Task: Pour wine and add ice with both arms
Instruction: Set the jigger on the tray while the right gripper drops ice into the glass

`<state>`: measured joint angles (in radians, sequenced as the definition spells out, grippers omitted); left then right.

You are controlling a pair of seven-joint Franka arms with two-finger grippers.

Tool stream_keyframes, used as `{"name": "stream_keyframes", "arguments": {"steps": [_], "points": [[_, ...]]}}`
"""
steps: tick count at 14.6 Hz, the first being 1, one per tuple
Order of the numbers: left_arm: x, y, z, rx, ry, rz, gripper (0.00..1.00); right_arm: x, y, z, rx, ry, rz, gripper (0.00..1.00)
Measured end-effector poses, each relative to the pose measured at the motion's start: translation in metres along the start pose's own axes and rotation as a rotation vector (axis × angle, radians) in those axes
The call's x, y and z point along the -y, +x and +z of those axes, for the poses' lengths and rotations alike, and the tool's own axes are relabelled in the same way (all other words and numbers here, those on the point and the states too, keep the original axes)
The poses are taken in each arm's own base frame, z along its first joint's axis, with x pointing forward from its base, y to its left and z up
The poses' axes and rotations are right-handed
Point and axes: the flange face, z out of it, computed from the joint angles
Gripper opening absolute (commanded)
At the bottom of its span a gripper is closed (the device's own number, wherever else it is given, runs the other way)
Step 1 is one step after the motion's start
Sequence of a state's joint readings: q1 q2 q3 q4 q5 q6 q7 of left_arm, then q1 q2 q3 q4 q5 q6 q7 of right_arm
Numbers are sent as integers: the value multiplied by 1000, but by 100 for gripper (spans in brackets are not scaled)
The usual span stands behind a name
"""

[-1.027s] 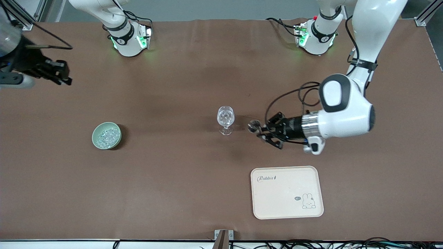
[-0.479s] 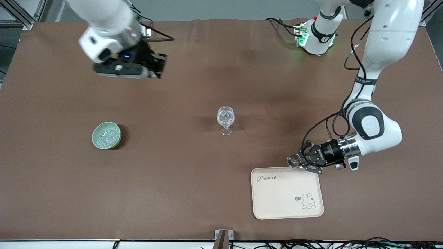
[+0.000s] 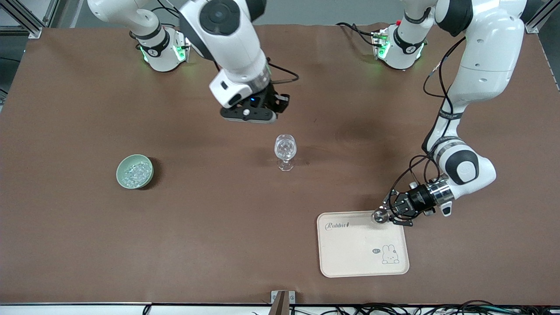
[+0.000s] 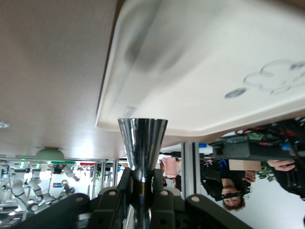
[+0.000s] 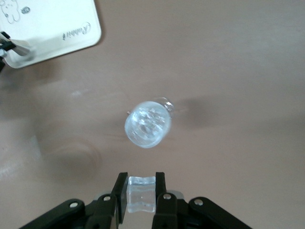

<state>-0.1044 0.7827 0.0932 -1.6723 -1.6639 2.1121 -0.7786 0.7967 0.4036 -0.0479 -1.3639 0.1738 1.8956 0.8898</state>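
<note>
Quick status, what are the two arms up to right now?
Left gripper shut on jigger, over the tray edge. Right gripper shut on ice cube, above the stemmed glass. Nothing in the way.

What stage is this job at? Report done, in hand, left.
Done, apparently: pouring, since the left gripper, shut on the jigger, is at the tray edge, away from the glass.
In hand: the right gripper holds an ice cube near the glass.
Left: set the jigger down, drop the cube in. More ice sits in the bowl.
</note>
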Motion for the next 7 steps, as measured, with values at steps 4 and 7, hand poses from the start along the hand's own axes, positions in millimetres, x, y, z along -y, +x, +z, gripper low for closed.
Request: {"name": "stream_keyframes", "arguments": {"steps": [4,7], "points": [[-12,29,12,103,12,24,5,14,14,48,-68,11,-17,0],[-20,45,13,137,4,31,17,15,14,67,-94,-39,-45,0]]}}
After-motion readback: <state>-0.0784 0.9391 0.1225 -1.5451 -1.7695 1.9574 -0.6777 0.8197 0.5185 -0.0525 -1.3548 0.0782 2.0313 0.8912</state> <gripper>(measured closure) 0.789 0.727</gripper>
